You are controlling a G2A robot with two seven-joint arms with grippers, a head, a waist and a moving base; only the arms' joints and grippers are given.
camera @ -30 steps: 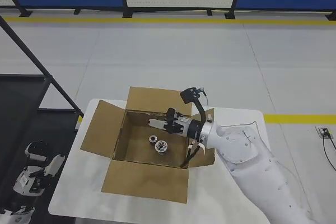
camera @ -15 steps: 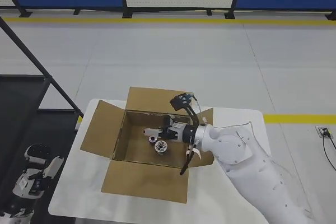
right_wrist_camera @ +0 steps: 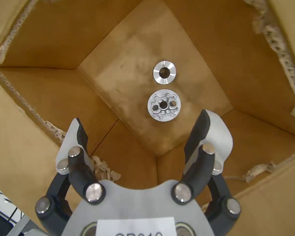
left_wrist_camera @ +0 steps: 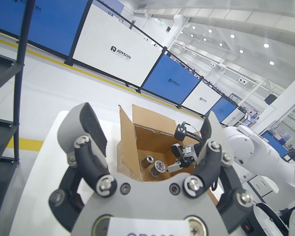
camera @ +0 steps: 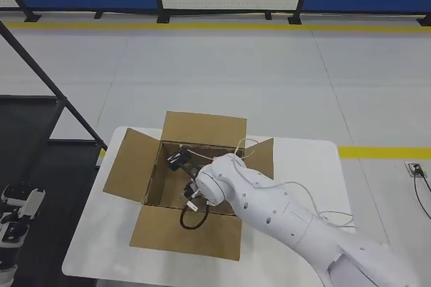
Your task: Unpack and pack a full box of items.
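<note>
An open cardboard box [camera: 129,165] stands on the white table [camera: 100,244]. On its floor, side by side, are a smooth metal ring part [right_wrist_camera: 164,72] and a slotted metal disc part [right_wrist_camera: 164,105]. My right gripper [right_wrist_camera: 141,121] hangs open inside the box, well above the floor and short of the slotted disc, holding nothing. From the left wrist view, the box [left_wrist_camera: 127,143], both metal parts [left_wrist_camera: 153,164] and the right gripper [left_wrist_camera: 180,164] lie beyond my open, empty left gripper [left_wrist_camera: 147,116]. The left gripper [camera: 13,212] is off the table's left side.
The box flaps [camera: 187,233] spread outward over the table on all sides, with torn paper edges [right_wrist_camera: 268,30] along the inner walls. A dark metal rack [camera: 29,136] stands left of the table. The right arm [camera: 273,215] lies across the box's right half.
The right arm swung over the box and its gripper went deeper and leftward inside, now covering the metal parts from above. The left gripper drifted left, away from the table.
</note>
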